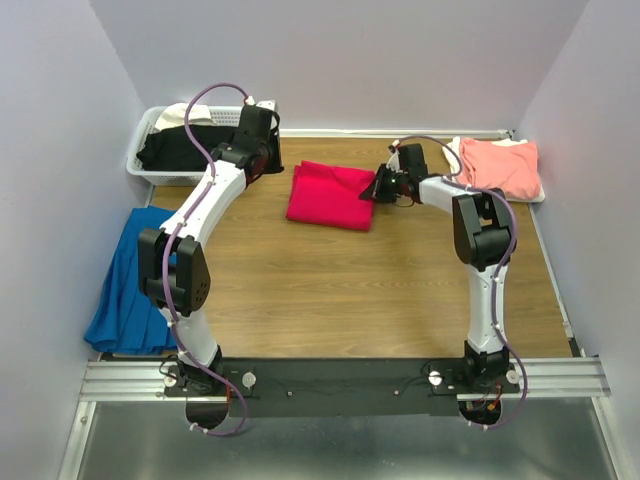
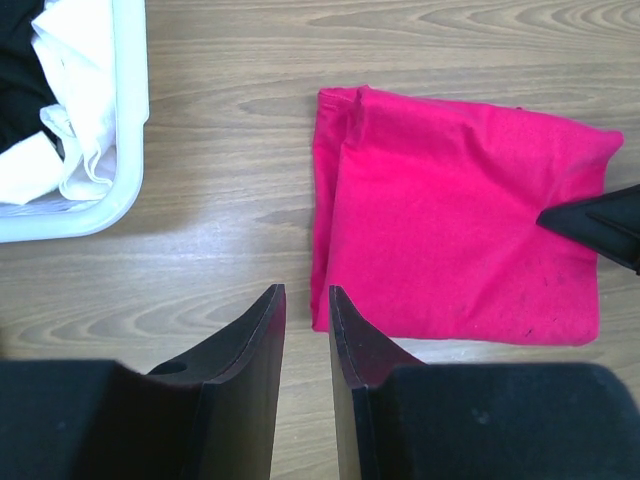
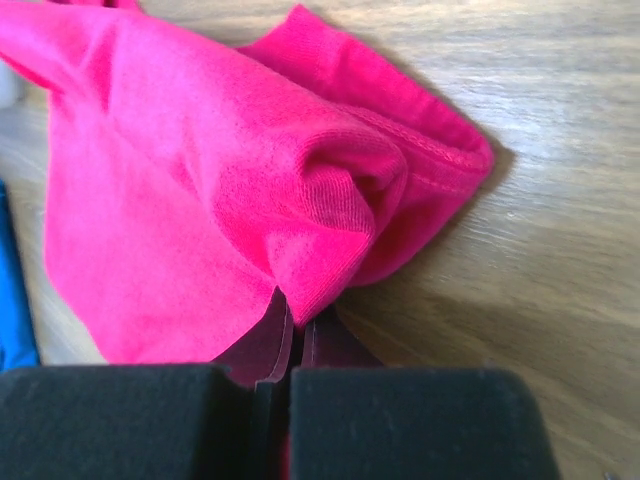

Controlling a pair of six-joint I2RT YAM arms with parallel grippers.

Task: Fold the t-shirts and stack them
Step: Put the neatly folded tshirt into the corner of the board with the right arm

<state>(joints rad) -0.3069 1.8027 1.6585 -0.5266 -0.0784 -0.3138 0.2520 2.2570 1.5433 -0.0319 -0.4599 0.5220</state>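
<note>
The crimson-red t-shirt (image 1: 328,195) lies folded into a rectangle at the middle back of the table. My right gripper (image 1: 377,188) is shut on a bunched corner of its right edge; the right wrist view shows red fabric (image 3: 200,180) pinched between the closed fingers of that gripper (image 3: 297,318). My left gripper (image 1: 266,158) hovers by the shirt's left side. Its jaws (image 2: 305,290) stand a narrow gap apart over bare wood, holding nothing, just left of the red shirt (image 2: 450,230). A salmon-pink t-shirt (image 1: 497,165) rests folded on a white one at the back right.
The white lattice basket (image 1: 147,128) at the back left holds black (image 1: 180,148) and cream (image 1: 180,115) shirts; its rim (image 2: 128,150) and a white shirt (image 2: 75,90) show in the left wrist view. A blue cloth (image 1: 130,280) lies along the left table edge.
</note>
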